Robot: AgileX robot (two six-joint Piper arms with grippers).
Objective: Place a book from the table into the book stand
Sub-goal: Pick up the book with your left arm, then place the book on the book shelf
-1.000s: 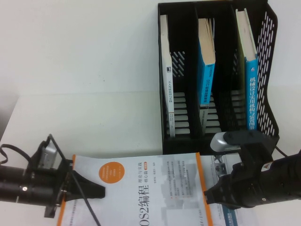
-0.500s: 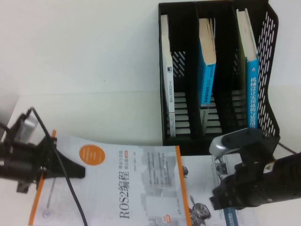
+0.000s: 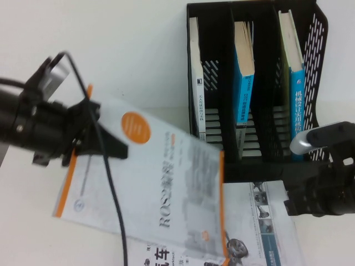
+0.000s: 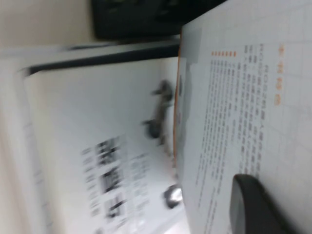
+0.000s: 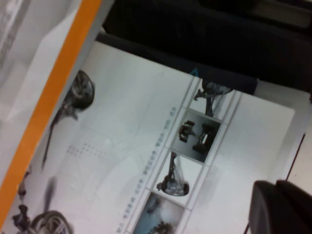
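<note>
From the left wrist, the white cover of the orange-trimmed book (image 4: 243, 107) fills the right half of the view, a dark finger of the left gripper (image 4: 253, 207) pressed flat on it. Beyond its edge lies a second book (image 4: 107, 146), blurred, below the black book stand (image 4: 146, 19).

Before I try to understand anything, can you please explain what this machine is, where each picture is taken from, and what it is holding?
This is a robot with two arms, each ending in a claw. The wide picture looks down from a raised camera; the other two come from cameras on the wrists. The left claw is shut on a white book with orange trim, holding it lifted and tilted. The right claw is low on the right, beside the black book stand; it is shut and empty. A second book lies flat on the table. The stand already holds three upright books, one per slot.
</note>
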